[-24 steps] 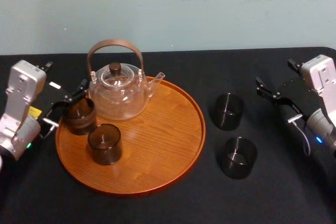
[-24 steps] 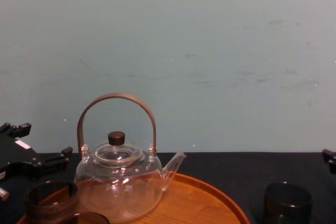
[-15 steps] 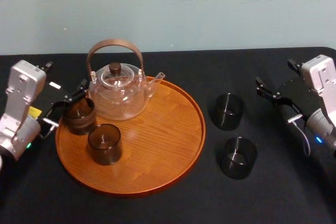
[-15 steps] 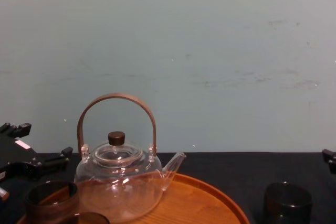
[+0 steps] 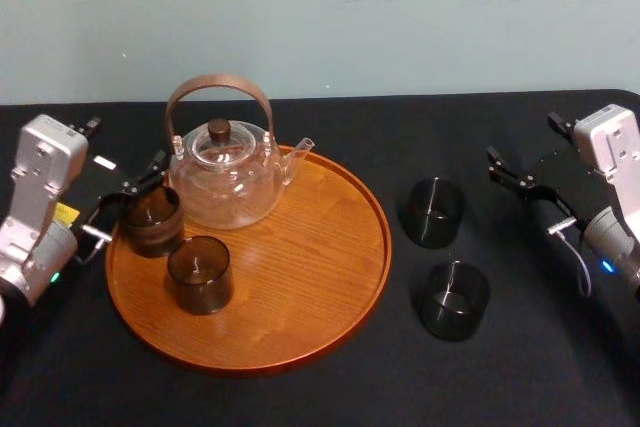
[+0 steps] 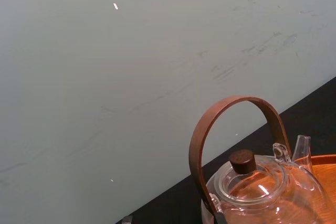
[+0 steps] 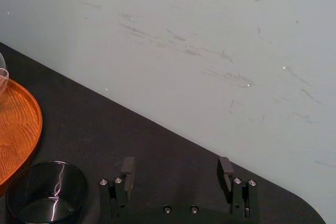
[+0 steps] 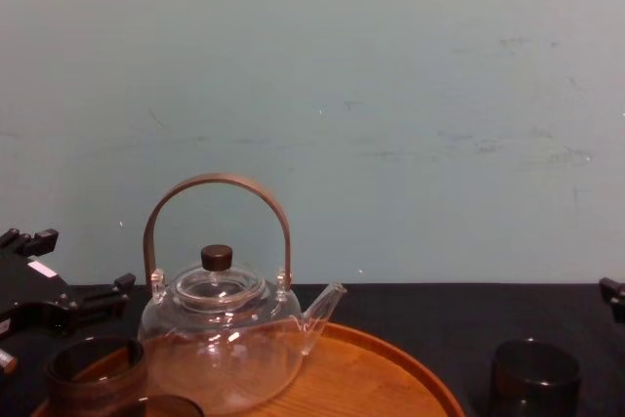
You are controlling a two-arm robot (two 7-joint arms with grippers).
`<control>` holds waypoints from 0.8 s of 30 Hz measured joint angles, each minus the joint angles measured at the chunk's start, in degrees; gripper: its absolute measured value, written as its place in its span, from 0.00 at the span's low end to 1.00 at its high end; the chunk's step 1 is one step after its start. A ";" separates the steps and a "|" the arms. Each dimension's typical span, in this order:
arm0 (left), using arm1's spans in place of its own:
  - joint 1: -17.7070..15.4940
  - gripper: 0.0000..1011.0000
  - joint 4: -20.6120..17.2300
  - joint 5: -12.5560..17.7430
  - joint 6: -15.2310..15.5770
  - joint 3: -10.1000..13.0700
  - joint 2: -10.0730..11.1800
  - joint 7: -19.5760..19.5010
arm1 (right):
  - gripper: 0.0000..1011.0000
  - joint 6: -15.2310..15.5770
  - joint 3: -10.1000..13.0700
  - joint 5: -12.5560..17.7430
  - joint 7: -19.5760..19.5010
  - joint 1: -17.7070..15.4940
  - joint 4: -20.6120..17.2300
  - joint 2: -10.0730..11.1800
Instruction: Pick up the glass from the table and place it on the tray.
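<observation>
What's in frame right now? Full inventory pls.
tray: 1, orange-brown wood, round, table centre-left
teapot: 1, clear glass, brown handle, far-left part of tray
glasses on the tray: 2, smoky dark, tray's left side
glasses on the table: 2, smoky dark, right of tray
table: 1, black
wall: 1, pale green, behind table
left gripper: 1, open, at tray's left edge beside a glass
right gripper: 1, open, over table's right side
</observation>
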 joint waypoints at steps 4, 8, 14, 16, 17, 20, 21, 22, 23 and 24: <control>0.00 0.99 0.00 0.00 0.00 0.00 0.00 0.00 | 0.99 0.00 0.00 0.00 0.00 0.00 0.00 0.00; 0.00 0.99 0.00 0.00 0.00 0.00 0.00 0.00 | 0.99 0.00 0.00 0.00 0.00 0.00 0.00 0.00; 0.00 0.99 0.00 0.00 0.00 0.00 0.00 0.00 | 0.99 0.00 0.00 0.00 0.00 0.00 0.00 0.00; 0.00 0.99 0.00 0.00 0.00 0.00 0.00 0.00 | 0.99 0.00 0.00 0.00 0.00 0.00 0.00 0.00; 0.00 0.99 0.00 0.00 0.00 0.00 0.00 0.00 | 0.99 0.00 0.00 0.00 0.00 0.00 0.00 0.00; 0.00 0.99 0.00 0.00 0.00 0.00 0.00 0.00 | 0.99 0.00 0.00 0.00 0.00 0.00 0.00 0.00; 0.00 0.99 0.00 0.00 0.00 0.00 0.00 0.00 | 0.99 0.00 0.00 0.00 0.00 0.00 0.00 0.00; 0.00 0.99 0.00 0.00 0.00 0.00 0.00 0.00 | 0.99 0.00 0.00 0.00 0.00 0.00 0.00 0.00; 0.00 0.99 0.00 0.00 0.00 0.00 0.00 0.00 | 0.99 0.00 0.00 0.00 0.00 0.00 0.00 0.00; 0.00 0.99 0.00 0.00 0.00 0.00 0.00 0.00 | 0.99 0.00 0.00 0.00 0.00 0.00 0.00 0.00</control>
